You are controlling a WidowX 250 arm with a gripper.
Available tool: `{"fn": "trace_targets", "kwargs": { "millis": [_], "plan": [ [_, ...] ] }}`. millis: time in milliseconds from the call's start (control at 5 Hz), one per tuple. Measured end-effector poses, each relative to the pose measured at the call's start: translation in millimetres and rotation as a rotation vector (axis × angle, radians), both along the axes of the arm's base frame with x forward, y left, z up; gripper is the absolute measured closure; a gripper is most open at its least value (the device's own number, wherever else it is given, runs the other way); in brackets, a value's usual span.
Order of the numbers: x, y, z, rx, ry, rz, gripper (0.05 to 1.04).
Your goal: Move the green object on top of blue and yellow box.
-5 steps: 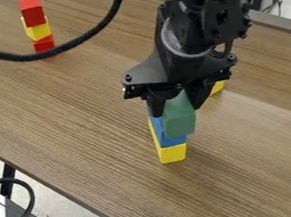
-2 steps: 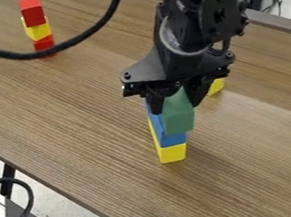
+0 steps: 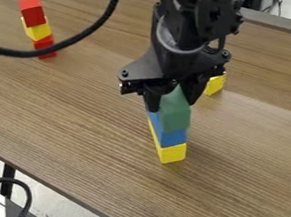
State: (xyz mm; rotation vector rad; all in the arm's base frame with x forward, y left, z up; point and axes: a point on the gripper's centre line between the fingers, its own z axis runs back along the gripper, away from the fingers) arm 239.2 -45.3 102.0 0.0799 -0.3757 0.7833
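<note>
"Camera view: green block (image 3: 174, 119), looking how?"

"Matte, muted green, flat-faced, taller than wide."

"Gripped by the end effector (image 3: 171, 104)?"

"Yes, between fingers parted just to its width. Over the blue block (image 3: 172, 137), atop the yellow block (image 3: 173, 153); touching or not, cannot tell."

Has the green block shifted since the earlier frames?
Yes, slightly: the green block moved up the picture, its lower edge now farther from the unmoved yellow block below the blue block.

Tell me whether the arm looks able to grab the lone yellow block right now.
Probably not: its gripper holds the green block and would likely need to release it before taking the yellow block.
</note>
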Motion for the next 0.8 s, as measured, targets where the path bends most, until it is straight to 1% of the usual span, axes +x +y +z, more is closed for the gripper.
{"fn": "trace_targets", "kwargs": {
  "millis": [200, 400, 600, 800],
  "plan": [
    [-1, 1, -3.6, 0.011, 0.024, -0.005, 0.164],
    [2, -3, 0.6, 0.013, 0.016, -0.017, 0.08],
    [16, -9, 24.9, 0.055, -0.029, -0.043, 0.083],
    [36, -32, 69.2, 0.16, -0.206, -0.118, 0.083]
  ]
}}
